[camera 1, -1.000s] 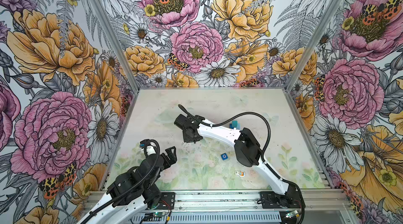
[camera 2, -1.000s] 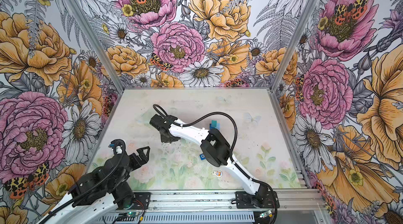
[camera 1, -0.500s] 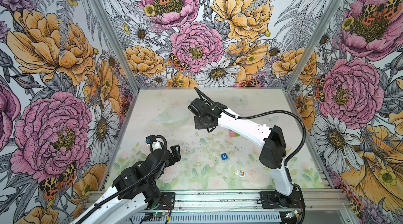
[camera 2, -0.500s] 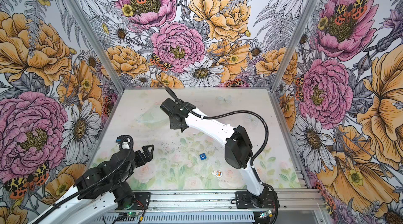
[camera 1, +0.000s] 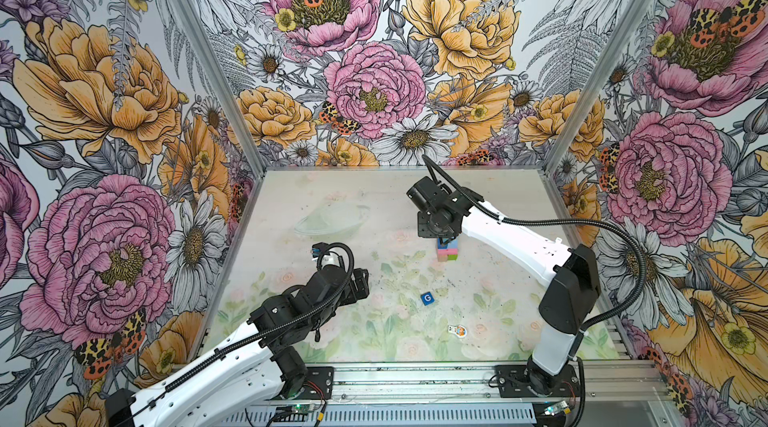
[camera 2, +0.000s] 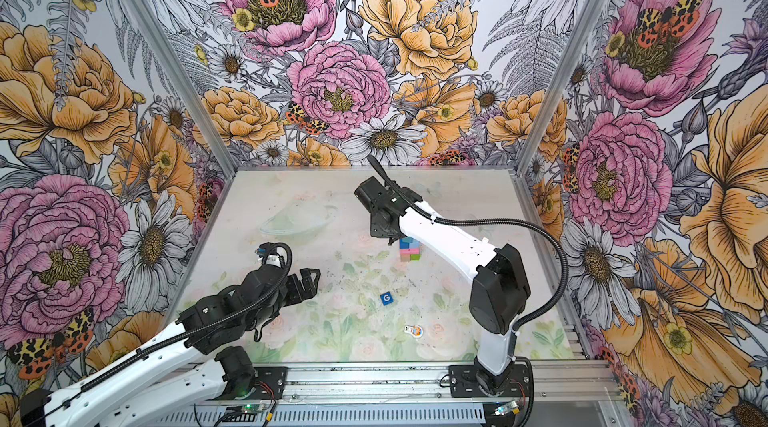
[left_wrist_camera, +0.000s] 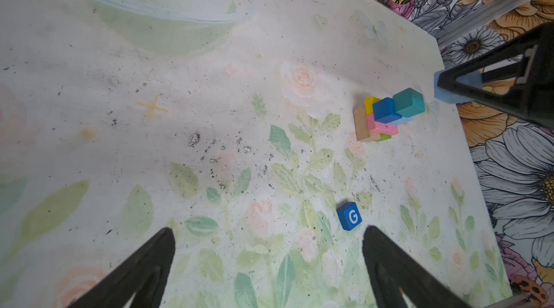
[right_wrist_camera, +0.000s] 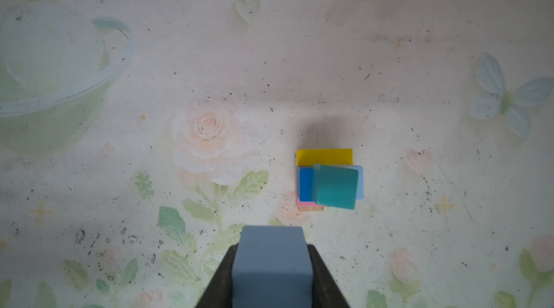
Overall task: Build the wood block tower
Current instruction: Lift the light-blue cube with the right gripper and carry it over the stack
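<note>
The tower (camera 1: 447,250) (camera 2: 410,249) stands at the mid-right of the table. Plain-wood, green, pink and yellow oblongs lie at its base, with a dark blue and a light blue cube above. A teal cube (right_wrist_camera: 335,186) sits slightly turned across those two. My right gripper (right_wrist_camera: 271,249) is shut on a grey-blue cube (right_wrist_camera: 271,261) (left_wrist_camera: 449,98) and hangs high, just beside and above the tower. The G cube (camera 1: 427,298) (left_wrist_camera: 349,216) lies alone on the table. My left gripper (left_wrist_camera: 266,231) is open and empty, with the G cube just off one fingertip.
A flat white-and-orange cartoon figure piece (camera 1: 457,330) (camera 2: 413,330) lies near the front edge, right of the G cube. The flowered walls close in the table on three sides. The right arm's cable loops out toward the right wall.
The right arm has swung from the table's left-middle to the back right with the cube, ending over the tower. The left arm has reached further in toward the G cube.
</note>
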Controlling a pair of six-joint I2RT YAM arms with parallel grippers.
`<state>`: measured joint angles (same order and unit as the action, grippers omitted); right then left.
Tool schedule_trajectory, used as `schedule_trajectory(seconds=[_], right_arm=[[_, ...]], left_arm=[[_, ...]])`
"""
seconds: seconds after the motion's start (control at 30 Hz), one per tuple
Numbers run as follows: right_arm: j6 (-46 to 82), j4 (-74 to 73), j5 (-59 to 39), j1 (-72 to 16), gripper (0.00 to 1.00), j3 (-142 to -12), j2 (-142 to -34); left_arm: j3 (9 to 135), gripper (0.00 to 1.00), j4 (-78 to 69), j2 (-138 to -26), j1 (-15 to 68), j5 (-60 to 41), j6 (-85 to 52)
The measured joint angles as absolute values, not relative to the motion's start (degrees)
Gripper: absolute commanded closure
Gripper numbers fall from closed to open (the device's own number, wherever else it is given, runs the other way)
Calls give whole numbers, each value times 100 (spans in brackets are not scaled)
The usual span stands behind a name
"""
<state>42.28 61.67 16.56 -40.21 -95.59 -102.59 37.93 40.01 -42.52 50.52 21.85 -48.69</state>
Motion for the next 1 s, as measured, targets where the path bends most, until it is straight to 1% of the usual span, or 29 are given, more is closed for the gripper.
schedule_trajectory(seconds=[0.17, 0.47, 1.0], right_arm=[[4187, 6075, 1653, -3717, 73, -9301, -10082], [4099, 5946, 1625, -3522, 73, -9113, -10060], [4082, 5758, 1402, -3420, 73, -8980, -10064]], left_arm=[[3994, 1, 3684, -4727, 5183, 2167, -4775], [4359, 1, 3374, -5223, 5192, 2147, -4600], [4469, 1, 3186, -5566, 5190, 2045, -4397]])
